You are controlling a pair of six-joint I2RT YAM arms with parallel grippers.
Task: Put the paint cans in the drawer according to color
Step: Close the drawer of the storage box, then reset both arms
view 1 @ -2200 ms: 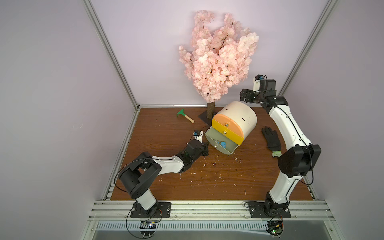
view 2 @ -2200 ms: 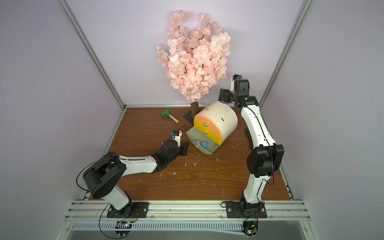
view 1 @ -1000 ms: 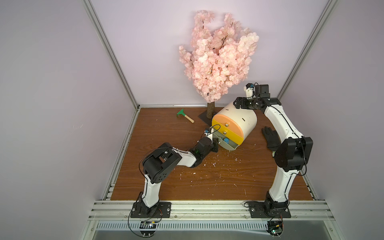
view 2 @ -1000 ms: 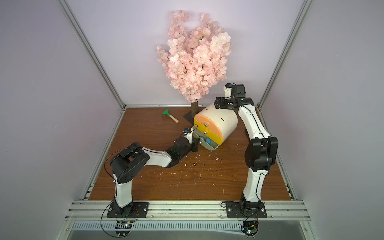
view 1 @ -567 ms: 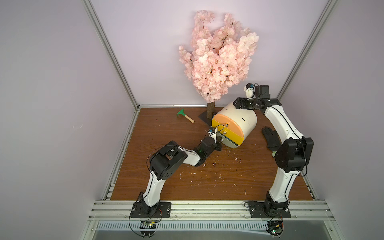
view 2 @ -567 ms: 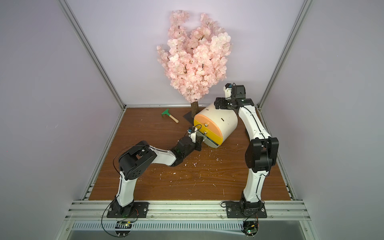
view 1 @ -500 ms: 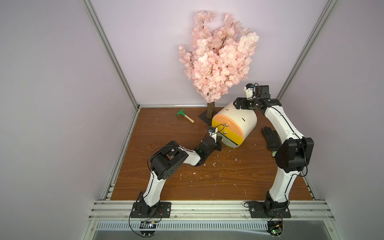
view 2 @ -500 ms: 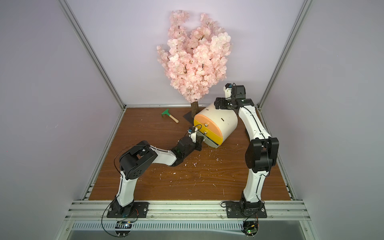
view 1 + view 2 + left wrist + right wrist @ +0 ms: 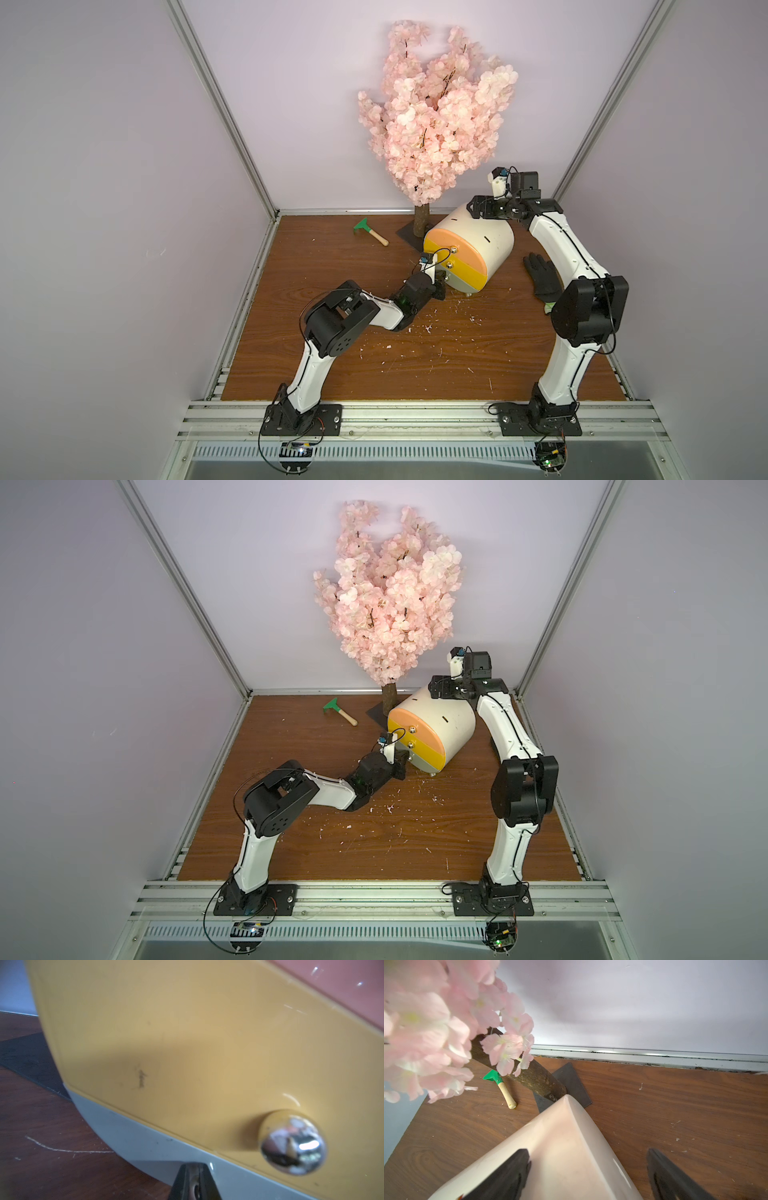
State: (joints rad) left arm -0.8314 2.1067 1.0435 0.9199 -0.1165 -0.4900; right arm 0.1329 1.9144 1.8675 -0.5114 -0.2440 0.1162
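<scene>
The drawer cabinet (image 9: 478,237) (image 9: 451,721) is a cream drum lying at the back of the wooden floor. Its peach (image 9: 342,991), yellow (image 9: 187,1043) and grey (image 9: 145,1142) fronts sit flush and closed. My left gripper (image 9: 441,286) (image 9: 402,766) (image 9: 194,1167) is shut and empty, its tip against the grey bottom front, below the yellow drawer's metal knob (image 9: 293,1142). My right gripper (image 9: 478,208) (image 9: 440,688) (image 9: 588,1152) is open and straddles the cabinet's rear top edge, one finger (image 9: 508,1172) on the cream shell. No paint cans are in view.
A pink blossom tree (image 9: 436,112) on a dark base plate stands just behind the cabinet. A green-headed toy tool (image 9: 370,233) (image 9: 500,1086) lies at the back left. A black glove (image 9: 542,276) lies right of the cabinet. Small white flakes litter the floor.
The grey bottom drawer stood open with a blue can inside; my left gripper pushed it closed. My right gripper came down onto the cabinet's back. Over the last half second my left gripper pushed the grey drawer the last bit shut.
</scene>
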